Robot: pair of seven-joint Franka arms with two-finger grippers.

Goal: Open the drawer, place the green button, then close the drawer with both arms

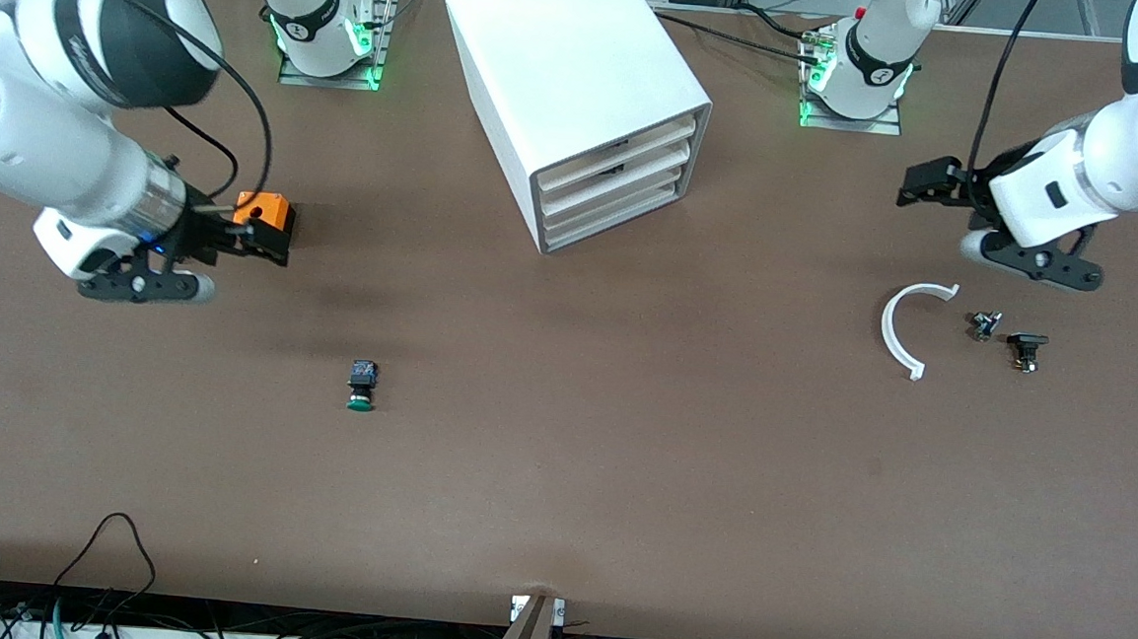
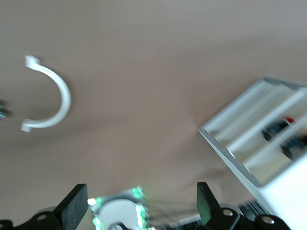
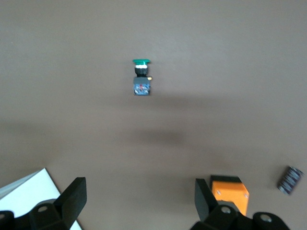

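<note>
The white cabinet (image 1: 583, 83) stands at the middle of the table near the arm bases. All three drawers look shut; the lowest drawer (image 1: 615, 216) is at its foot. The green-capped button (image 1: 361, 387) lies on the bare table nearer the front camera, toward the right arm's end; it also shows in the right wrist view (image 3: 141, 79). My right gripper (image 1: 260, 241) is open and empty, over the table beside the orange cube (image 1: 265, 210), which lies outside one finger (image 3: 207, 199). My left gripper (image 1: 928, 183) is open and empty, over the table between the cabinet (image 2: 259, 148) and a white arc.
A white arc piece (image 1: 905, 325) and two small dark parts (image 1: 984, 323) (image 1: 1027, 348) lie toward the left arm's end. The arc also shows in the left wrist view (image 2: 55, 93). A small black part (image 3: 289, 179) lies near the orange cube (image 3: 230, 191).
</note>
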